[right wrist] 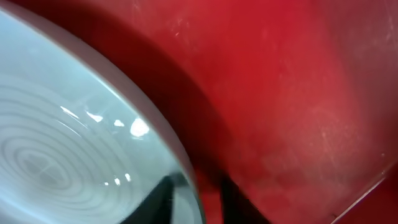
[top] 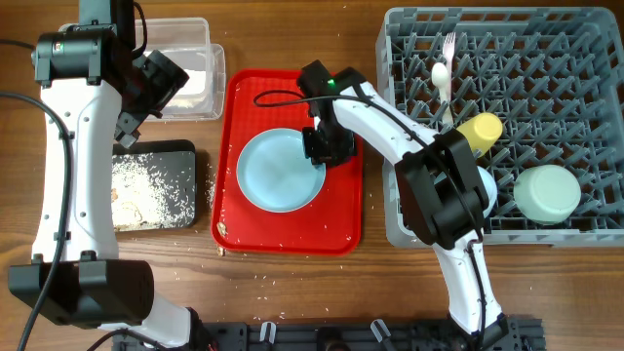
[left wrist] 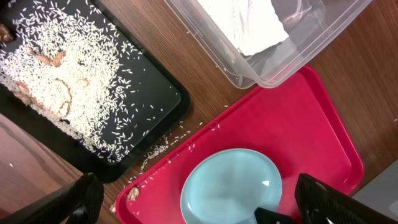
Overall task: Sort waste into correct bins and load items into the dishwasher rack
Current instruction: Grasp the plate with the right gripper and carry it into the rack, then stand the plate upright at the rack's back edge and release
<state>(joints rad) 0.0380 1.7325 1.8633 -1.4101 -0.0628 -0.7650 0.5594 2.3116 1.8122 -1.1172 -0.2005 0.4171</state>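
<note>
**A:** Right gripper (top: 327, 146) first: what lies around it?

**B:** Dishwasher rack (top: 585, 117) is off to its right, apart from it, beyond the edge of the red tray (top: 341, 219) beneath it. Light blue plate (top: 273, 175) lies just under it and out to its left, on that tray.

**A:** Does it have the plate?

**B:** Its fingers (right wrist: 149, 202) straddle the plate's rim, one on each side. Whether they pinch it, I cannot tell. The plate is round, so it has no long axis to mind.

**A:** And the left gripper (top: 161, 78)?

**B:** Spread wide and empty, well off to the left. I judge the right arm is nearer, and the carry runs rightward to the rack.
</note>
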